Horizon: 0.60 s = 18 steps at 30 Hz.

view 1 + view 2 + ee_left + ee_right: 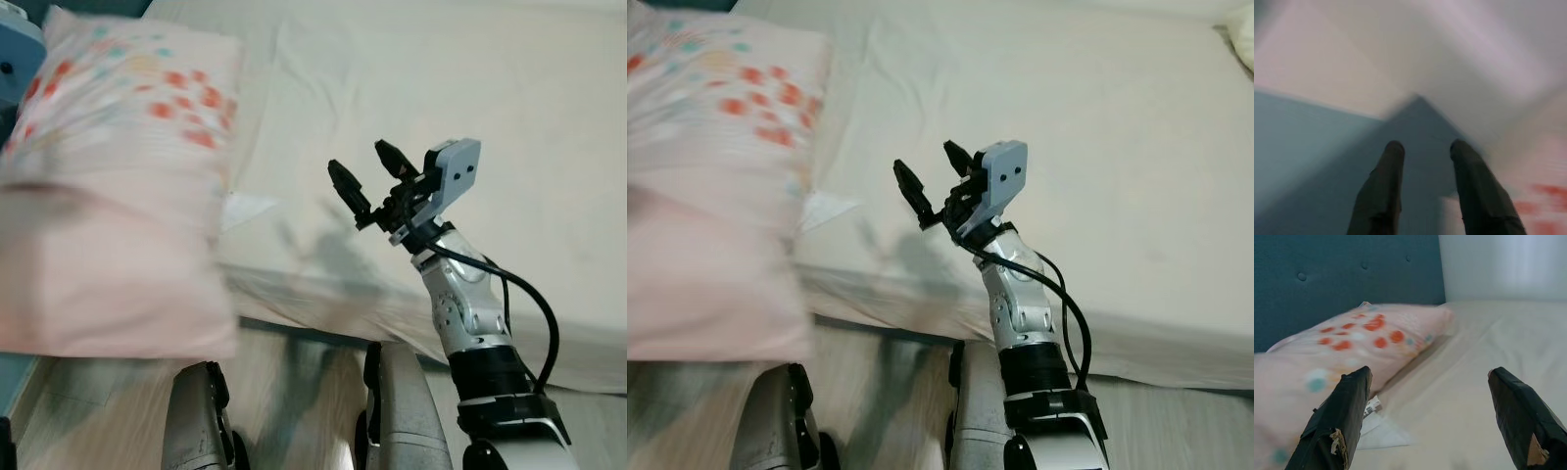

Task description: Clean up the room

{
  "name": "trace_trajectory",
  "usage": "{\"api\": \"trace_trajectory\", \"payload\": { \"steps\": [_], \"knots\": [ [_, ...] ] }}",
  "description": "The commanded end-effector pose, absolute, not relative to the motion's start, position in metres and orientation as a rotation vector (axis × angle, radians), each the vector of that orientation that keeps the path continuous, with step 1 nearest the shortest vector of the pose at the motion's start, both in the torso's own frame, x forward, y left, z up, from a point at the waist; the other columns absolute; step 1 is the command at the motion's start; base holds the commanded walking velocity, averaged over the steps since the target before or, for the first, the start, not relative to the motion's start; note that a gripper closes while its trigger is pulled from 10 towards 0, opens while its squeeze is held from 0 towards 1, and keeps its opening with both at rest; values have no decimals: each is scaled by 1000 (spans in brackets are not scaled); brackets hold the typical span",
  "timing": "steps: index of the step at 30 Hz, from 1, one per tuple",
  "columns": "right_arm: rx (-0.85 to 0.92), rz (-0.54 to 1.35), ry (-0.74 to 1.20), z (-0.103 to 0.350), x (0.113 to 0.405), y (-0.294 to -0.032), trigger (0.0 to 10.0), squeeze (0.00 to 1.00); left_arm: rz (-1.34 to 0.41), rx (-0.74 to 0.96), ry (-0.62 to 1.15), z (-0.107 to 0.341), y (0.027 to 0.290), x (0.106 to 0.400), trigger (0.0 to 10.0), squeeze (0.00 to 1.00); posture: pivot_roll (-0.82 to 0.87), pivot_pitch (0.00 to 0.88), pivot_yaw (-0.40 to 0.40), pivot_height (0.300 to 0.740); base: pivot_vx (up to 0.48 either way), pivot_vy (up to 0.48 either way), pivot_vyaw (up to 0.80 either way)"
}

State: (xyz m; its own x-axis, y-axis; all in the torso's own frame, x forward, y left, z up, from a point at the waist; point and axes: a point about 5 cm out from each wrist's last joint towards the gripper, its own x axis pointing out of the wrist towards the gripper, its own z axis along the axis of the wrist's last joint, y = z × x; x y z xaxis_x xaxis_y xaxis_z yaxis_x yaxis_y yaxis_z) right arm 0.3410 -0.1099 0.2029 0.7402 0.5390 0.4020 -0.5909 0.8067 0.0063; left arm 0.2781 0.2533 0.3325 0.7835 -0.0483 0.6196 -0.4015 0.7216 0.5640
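Seemed mid pillow (pixel 108 186) placement at frame left, right gripper (pixel 370 179) spread empty over bed (pixel 470 88); next, settling it flat.

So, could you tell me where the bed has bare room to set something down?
The bed is bare sheet across its middle and robot-right side, beyond the open right gripper. The robot-left end is crowded: the floral pillow covers it, with a white tag or paper at its edge.
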Motion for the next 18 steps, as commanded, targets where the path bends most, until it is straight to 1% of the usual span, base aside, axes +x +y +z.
{"api": "trace_trajectory", "payload": {
  "steps": [1,2,3,4,6,7,9,10,12,14,15,17,18],
  "knots": [
    [152,622,-379,197,338,-108,10000,0,29,654,-490,293,236,285,10000,0,-9,158,55,560,0,0,0],
    [152,622,-379,197,338,-108,10000,0,29,654,-490,293,236,285,10000,0,-9,158,55,560,0,0,0],
    [155,620,-377,197,337,-107,10000,0,-3,628,-444,278,230,285,10000,0,-17,160,61,560,0,0,0],
    [155,620,-377,197,337,-107,10000,0,-3,628,-444,278,230,285,10000,0,-17,160,61,560,0,0,0],
    [164,615,-365,192,334,-105,10000,0,-33,560,-316,241,218,285,10000,0,-25,164,64,560,0,0,0],
    [164,615,-365,192,334,-105,10000,0,-33,560,-316,241,218,285,10000,0,-25,164,64,560,0,0,0],
    [170,612,-339,185,329,-102,10000,0,-38,513,-213,217,208,286,10000,0,-31,166,64,560,0,0,0],
    [170,612,-339,185,329,-102,10000,0,-38,513,-213,217,208,286,10000,0,-31,166,64,560,0,0,0],
    [170,609,-307,177,325,-101,10000,0,-12,464,-156,209,206,289,10000,0,-35,163,62,560,0,0,0],
    [170,610,-286,172,323,-101,10000,0,12,464,-133,207,207,291,10000,0,-36,161,61,560,0,0,0],
    [165,617,-255,165,320,-100,10000,0,33,447,-107,206,210,291,10000,94,-36,159,61,560,0,0,0],
    [162,623,-234,160,319,-100,10000,0,44,436,-92,205,212,291,10000,94,-36,159,61,560,0,0,0],
    [142,626,-217,154,317,-100,10000,0,59,410,-79,202,213,291,10000,322,-36,157,62,560,0,0,0]
  ]
}}
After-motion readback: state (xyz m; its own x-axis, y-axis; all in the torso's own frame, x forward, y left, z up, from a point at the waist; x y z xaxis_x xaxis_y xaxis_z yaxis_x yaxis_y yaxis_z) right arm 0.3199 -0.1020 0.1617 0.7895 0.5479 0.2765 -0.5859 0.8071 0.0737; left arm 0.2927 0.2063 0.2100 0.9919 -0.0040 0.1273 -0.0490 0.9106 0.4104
